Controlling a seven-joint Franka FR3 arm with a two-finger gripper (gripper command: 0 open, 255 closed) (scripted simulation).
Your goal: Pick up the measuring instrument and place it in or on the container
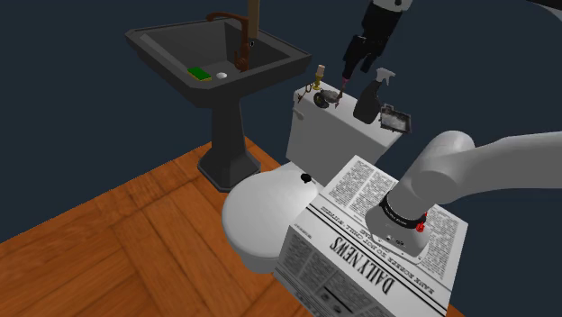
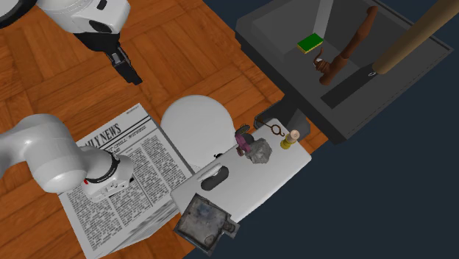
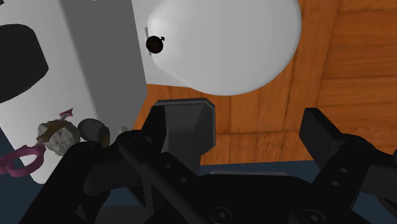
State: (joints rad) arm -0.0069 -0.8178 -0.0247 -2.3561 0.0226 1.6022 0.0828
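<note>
One white toilet (image 1: 257, 212) carries all you need: its rounded lid bulges toward the shoulder view's left and its tank (image 1: 315, 149) stands behind it, to the right. From the newspaper-covered stand (image 1: 360, 261) the arm (image 1: 504, 162) swings out wide to the right, then brings the hand down from above, so the gripper (image 1: 354, 67) hangs high over the tank top, pointing downward and well clear of everything. Its fingers (image 3: 184, 121) stand spread apart with nothing between them. At the tank top's right end, just beside a black spray bottle (image 1: 369, 97), sits a dark square tray (image 1: 396, 118), which I take for the container. Smallest of all is the stopwatch (image 1: 306, 178), as I read that little black round thing with a stub on its rim; it lies at the back of the lid, close to the tank's front and well apart from the gripper. Expect it to be light, hard and smooth, so it may slip or roll on that curved lid. You would do best to pinch it across the round body, not by the stub, and close gently.
</note>
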